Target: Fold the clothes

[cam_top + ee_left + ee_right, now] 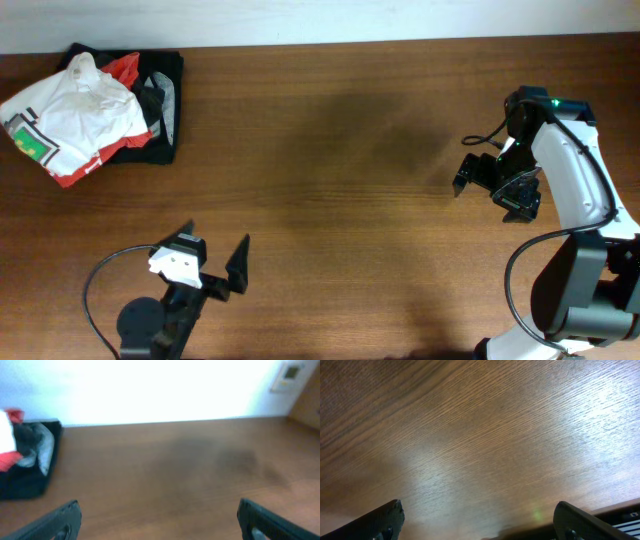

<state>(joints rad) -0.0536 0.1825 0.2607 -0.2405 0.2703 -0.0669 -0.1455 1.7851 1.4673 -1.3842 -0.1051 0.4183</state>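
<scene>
– Brown wooden table (330,150), with a pale wall behind its far edge. Where is the T-shirt (75,110)?
– Crumpled at the table's far left corner, on top of a red shirt (122,68) and a black garment (160,150). A green-and-black print (30,140) shows at its left end.
– And the left gripper (213,243)?
– At the table's near edge, left of the middle. Its fingers are spread wide with nothing between them. The T-shirt is well apart from it, toward the table's far side and to the left. In the left wrist view only a sliver of white cloth shows at the left edge, above the black garment (30,475). The fingers (60,522) frame plain wood.
– The right gripper (495,190)?
– Near the table's right side, also spread wide and holding nothing. Its wrist view shows only wood grain between the fingertips (385,520). The T-shirt lies toward the table's opposite side from it.
</scene>
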